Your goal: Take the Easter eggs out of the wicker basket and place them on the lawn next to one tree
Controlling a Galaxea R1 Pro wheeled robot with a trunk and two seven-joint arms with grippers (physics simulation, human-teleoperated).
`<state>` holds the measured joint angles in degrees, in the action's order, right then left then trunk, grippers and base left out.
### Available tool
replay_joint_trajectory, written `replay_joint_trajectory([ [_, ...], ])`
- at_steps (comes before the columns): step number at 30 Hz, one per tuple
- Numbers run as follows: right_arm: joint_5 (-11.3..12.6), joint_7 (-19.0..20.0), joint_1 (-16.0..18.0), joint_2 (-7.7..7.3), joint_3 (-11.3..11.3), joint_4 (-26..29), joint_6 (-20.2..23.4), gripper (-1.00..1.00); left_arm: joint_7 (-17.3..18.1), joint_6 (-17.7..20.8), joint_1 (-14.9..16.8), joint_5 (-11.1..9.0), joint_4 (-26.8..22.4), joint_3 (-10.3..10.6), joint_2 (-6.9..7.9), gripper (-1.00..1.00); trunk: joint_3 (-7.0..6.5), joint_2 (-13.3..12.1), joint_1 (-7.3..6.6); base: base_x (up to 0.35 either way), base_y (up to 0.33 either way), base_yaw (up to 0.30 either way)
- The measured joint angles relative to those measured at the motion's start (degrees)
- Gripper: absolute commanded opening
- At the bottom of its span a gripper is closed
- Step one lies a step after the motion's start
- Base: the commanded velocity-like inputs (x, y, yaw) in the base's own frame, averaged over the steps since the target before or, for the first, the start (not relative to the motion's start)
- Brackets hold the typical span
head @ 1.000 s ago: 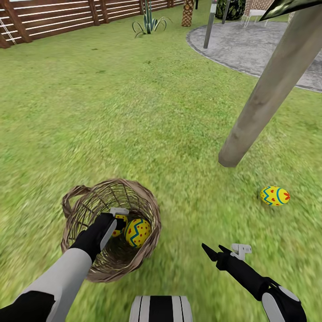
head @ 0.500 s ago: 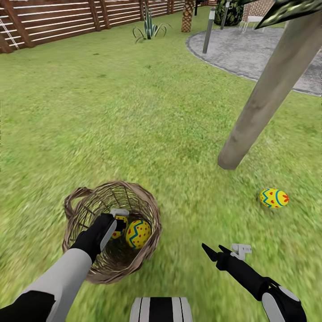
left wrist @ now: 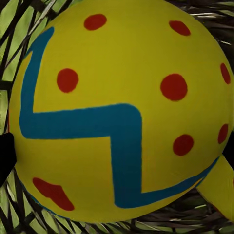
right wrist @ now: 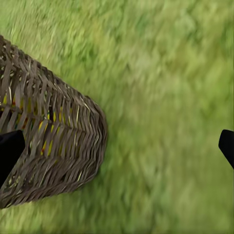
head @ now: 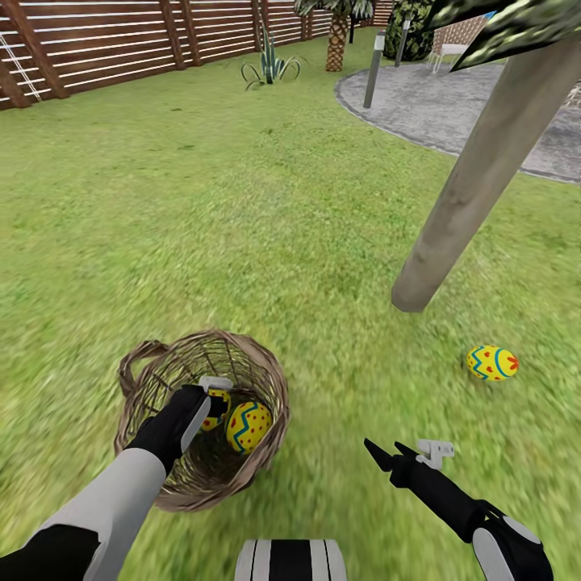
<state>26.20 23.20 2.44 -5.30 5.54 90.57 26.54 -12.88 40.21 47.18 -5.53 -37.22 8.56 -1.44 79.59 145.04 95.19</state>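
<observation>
The wicker basket (head: 149, 379) lies tilted on the lawn (head: 202, 202), also seen in the right wrist view (right wrist: 48, 146). Two Easter eggs are inside it: one with a blue zigzag and red dots (head: 248, 426), and one (head: 218, 406) partly hidden behind my left gripper (head: 216, 395). The left gripper (left wrist: 117, 151) reaches into the basket, and the partly hidden egg is gripped between its fingers. The third egg (head: 492, 363) lies on the grass beside the tree trunk (head: 476, 177). My right gripper (head: 387, 453) hovers open over the grass right of the basket, holding nothing.
A grey paved patio (head: 452, 97) with a lamp post (head: 371, 77) lies beyond the tree. A brown slat fence (head: 121, 40) runs along the back left, with a spiky plant (head: 270, 64) and a palm (head: 337, 36) near it.
The whole picture has slid slightly downward, so the camera has moved. Both arms keep the same pose, and the eggs and basket stay where they were.
</observation>
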Motion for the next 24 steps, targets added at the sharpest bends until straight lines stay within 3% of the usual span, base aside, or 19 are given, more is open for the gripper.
replay_joint_trajectory([
  [10,0.00,0.00,0.00,0.00,0.00,0.00,0.06,1.00,0.00,0.10,0.00,0.01,-0.05,0.00,0.00,-1.00,-0.22,-0.01,-0.02,-0.057,0.000,0.000],
  [24,0.01,0.00,0.00,-0.06,0.00,0.01,0.07,1.00,-0.02,0.00,0.00,0.31,0.04,0.09,0.00,-1.00,-3.32,-0.20,-0.37,-0.033,-0.005,0.000],
])
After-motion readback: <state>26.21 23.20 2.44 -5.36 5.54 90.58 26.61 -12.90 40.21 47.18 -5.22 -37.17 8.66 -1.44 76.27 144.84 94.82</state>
